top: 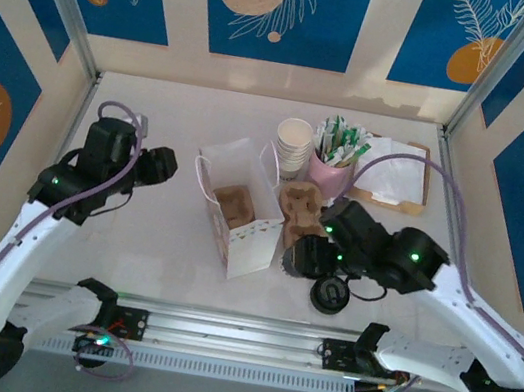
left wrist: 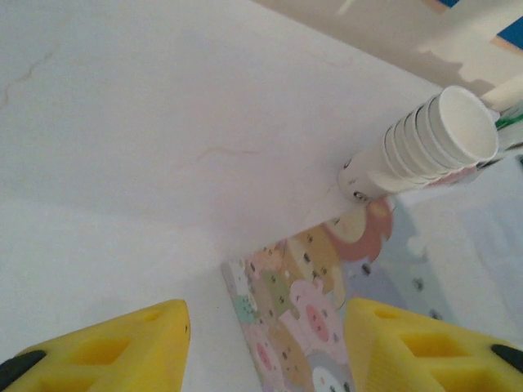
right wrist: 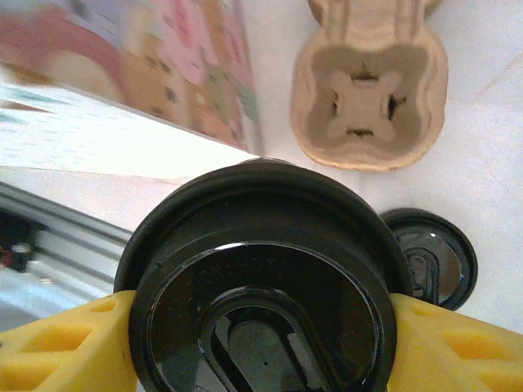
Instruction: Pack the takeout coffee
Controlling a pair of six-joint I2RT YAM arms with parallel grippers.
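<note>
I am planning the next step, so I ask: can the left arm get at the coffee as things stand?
Probably not directly. The bag stands between the left end effector and the coffee, and the right end effector straddles the coffee.

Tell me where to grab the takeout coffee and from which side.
Probably grip the takeout coffee across its round body just under the black lid, coming from the right: it stands upright and the paper bag crowds its left. The right gripper flanks it so.
</note>
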